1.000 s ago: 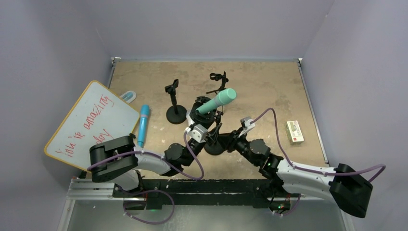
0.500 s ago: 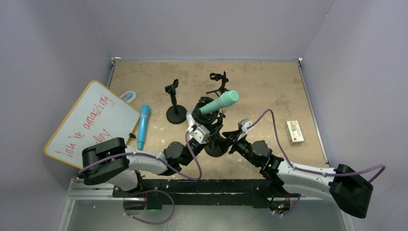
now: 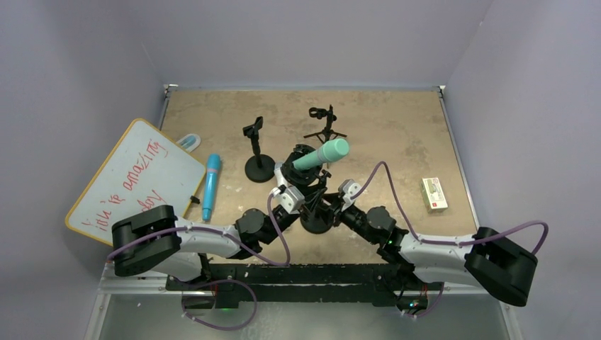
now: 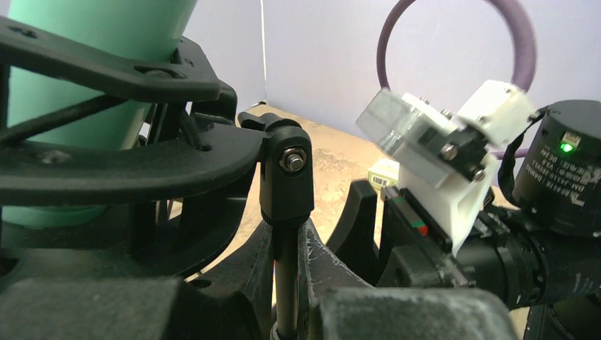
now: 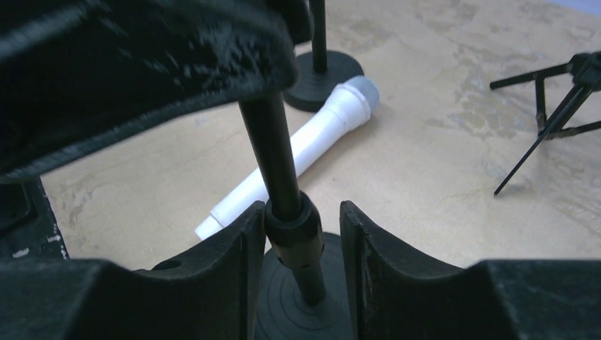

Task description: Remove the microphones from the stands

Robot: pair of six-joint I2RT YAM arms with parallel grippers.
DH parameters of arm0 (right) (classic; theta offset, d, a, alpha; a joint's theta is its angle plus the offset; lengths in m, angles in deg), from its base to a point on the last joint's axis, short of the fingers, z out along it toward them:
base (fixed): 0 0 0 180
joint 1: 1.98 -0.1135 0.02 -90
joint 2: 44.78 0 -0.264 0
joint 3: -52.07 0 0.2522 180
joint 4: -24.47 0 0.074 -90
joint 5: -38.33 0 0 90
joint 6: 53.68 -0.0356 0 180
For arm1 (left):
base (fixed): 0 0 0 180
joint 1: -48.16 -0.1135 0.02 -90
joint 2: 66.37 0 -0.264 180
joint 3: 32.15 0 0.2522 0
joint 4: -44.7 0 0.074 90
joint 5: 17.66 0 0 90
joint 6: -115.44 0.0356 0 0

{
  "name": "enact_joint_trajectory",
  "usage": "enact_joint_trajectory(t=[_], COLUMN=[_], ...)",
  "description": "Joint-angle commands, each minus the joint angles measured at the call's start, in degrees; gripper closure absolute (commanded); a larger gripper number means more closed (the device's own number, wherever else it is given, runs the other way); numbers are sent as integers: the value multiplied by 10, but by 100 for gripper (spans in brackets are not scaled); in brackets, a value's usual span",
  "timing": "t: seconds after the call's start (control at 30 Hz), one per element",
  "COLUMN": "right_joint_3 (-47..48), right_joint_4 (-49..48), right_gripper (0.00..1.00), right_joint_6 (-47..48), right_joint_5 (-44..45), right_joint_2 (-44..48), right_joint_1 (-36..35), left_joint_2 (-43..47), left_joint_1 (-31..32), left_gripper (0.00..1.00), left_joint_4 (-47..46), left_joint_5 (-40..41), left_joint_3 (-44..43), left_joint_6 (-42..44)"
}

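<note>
Low on the stand (image 5: 280, 152), just above its round base, the pole's collar is straddled by the right gripper (image 5: 302, 216). One finger is laid against the collar and a sliver of gap is left at the other, so nothing is clamped there. Higher up, the thin rod under the clip is pinched by the left gripper (image 4: 287, 315), whose fingers are drawn tight against it. The green microphone (image 3: 320, 154) is seated in the clip at the top of the stand, tilted, with its head raised toward the right. On the table (image 3: 397, 134) to the left, a blue microphone (image 3: 211, 185) is laid flat beside a whiteboard (image 3: 131, 180). Farther back, a round-based stand (image 3: 258, 168) and a tripod stand (image 3: 324, 131) are set upright. A small box (image 3: 434, 193) is seen at the right.
</note>
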State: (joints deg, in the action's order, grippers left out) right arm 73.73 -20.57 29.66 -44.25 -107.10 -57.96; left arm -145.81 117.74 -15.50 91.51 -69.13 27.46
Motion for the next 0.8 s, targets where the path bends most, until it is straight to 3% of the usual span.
enact_joint_trajectory(t=[0.0,0.07,0.23,0.4,0.53,0.6,0.7,0.77], right_joint_3=[-5,-4,8,13,17,19,16,18], right_joint_4=[-64,-59,-37,-22,-15,-14,-23,-18], right_gripper=[52,54,69,50,48,54,83,93], right_joint_6=[31,31,26,1,1,4,3,1], right_joint_5=[0,0,-1,-6,-5,2,18,33], right_joint_2=[23,21,-2,-10,-15,-19,-19,-19], right_joint_1=[1,1,1,1,1,1,1,1], left_joint_2=[18,17,12,13,13,13,13,11], left_joint_1=[-1,-1,-2,-3,-3,-3,-4,-4], left_gripper=[100,100,100,100,100,100,100,100], left_joint_4=[9,7,-6,-8,-8,-7,-7,-8], left_joint_5=[-16,-17,-17,-14,-11,-10,-10,-9], left_joint_3=[11,12,13,11,10,11,10,9], left_joint_6=[-16,-16,-36,-35,-35,-34,-34,-34])
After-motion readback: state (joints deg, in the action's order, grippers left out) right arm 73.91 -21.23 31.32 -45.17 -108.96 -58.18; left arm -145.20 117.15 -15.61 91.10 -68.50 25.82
